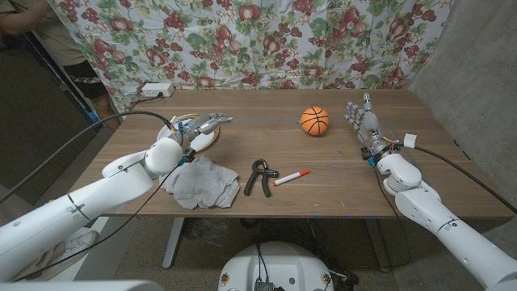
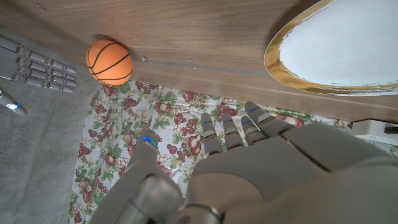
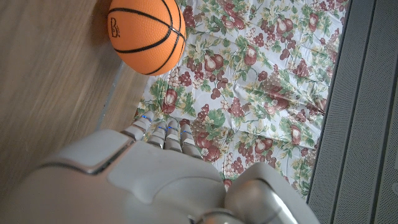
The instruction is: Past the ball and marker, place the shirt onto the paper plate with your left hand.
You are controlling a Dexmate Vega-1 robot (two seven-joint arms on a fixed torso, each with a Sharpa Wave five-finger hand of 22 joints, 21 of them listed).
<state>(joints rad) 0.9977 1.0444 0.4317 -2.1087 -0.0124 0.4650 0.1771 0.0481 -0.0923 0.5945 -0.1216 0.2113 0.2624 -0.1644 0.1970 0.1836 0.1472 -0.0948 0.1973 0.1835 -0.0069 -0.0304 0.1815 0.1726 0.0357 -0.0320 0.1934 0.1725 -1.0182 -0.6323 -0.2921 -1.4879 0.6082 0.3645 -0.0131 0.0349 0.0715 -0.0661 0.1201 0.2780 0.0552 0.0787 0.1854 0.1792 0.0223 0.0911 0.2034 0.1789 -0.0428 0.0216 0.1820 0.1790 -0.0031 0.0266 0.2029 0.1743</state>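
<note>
Head view, left hand (image 1: 202, 126) partly hides paper plate (image 1: 179, 129)

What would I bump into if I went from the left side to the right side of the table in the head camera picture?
Crumpled grey shirt → black hand grip exerciser → white marker with an orange cap → small orange basketball → the robot's right hand, fingers spread.

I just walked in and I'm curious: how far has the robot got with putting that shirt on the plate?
Nothing looks done yet. The shirt lies crumpled on the table, beside the paper plate, not on it. The left robot hand hovers over the plate, holding nothing; the right robot hand waits upright near the ball. Left: grasp the shirt and lay it on the plate.
</note>
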